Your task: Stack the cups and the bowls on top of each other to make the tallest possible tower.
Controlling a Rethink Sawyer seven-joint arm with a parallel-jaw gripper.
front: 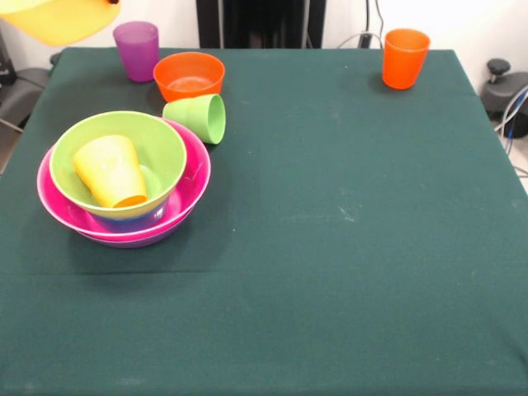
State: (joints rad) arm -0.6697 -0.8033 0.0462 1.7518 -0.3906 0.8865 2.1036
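The tower [124,186] stands at the left of the table. A pink bowl [191,177] sits in a purple bowl [136,240], with a blue bowl [140,220] inside and a light green bowl [161,144] on top. A yellow-orange cup [109,169] lies tilted on its side in the green bowl. A light green cup [198,116] lies on its side behind the pile, touching the pink rim. An orange bowl [189,75] and a purple cup [137,49] stand upright at the back left. An orange cup [405,57] stands at the back right. A yellow bowl [58,20] hangs in the air at the top left corner; what holds it is out of view. The gripper does not show.
The dark green tablecloth [330,247] covers the table. The robot's black pedestal [260,23] stands at the far side, top centre. Cables and a black fixture [505,87] sit off the table's right edge.
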